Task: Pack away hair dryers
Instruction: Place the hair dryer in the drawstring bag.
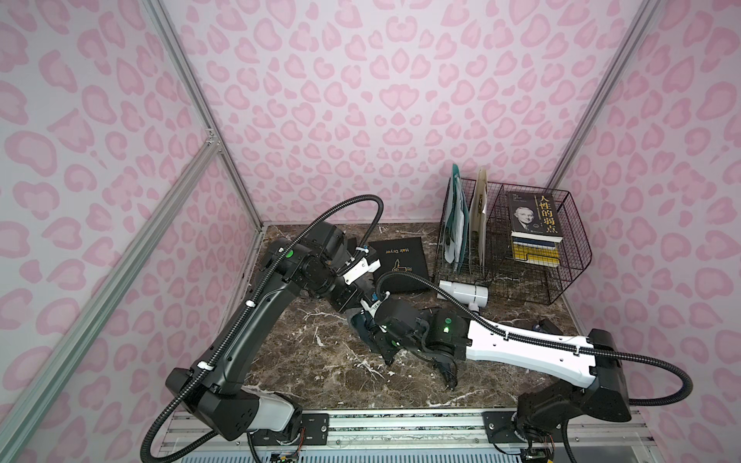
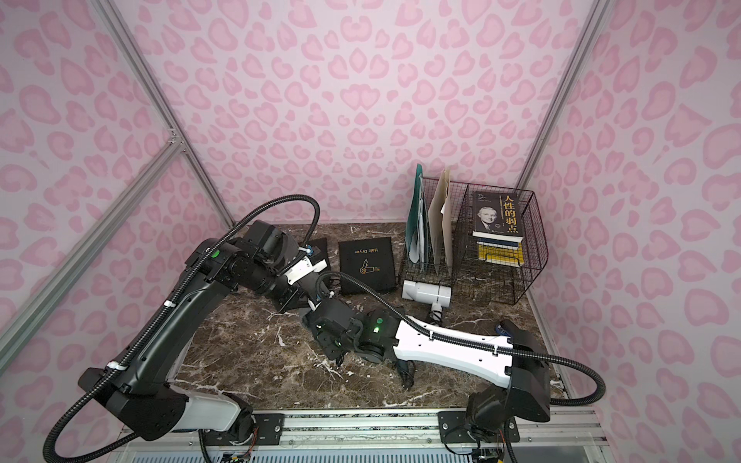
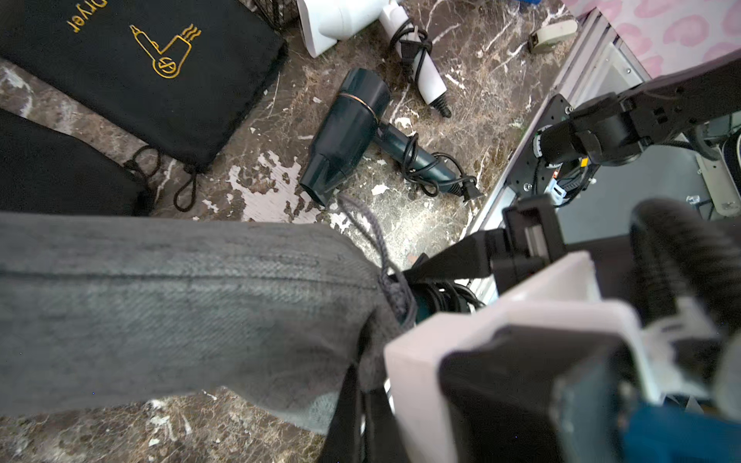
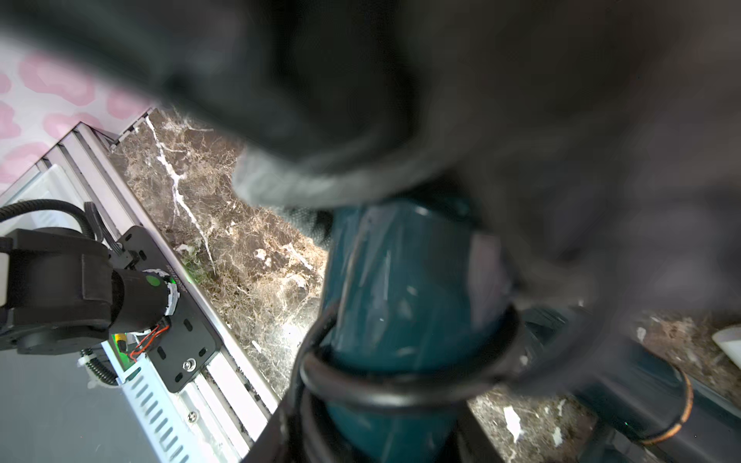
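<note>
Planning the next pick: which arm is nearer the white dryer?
Right. The right arm passes just beside the white dryer; the left arm sits to the left of the black pouch.

On the counter [image 1: 320, 360], a basket [image 1: 573, 248] holding a book [image 1: 531, 214] fills the back right corner; a hair dryer [image 1: 465, 294] lies before it, a pouch [image 1: 401, 260] to its left.

Two robot arms reach inward and meet mid-scene. The black left arm [image 1: 248, 320] angles forward, its left gripper [image 3: 361, 385] pinched tight on a grey pouch [image 3: 180, 300]. The white right arm [image 1: 521, 348] stretches sideways, its right gripper [image 4: 377, 433] clamping the handle of a teal hair dryer [image 4: 401, 288].
</note>
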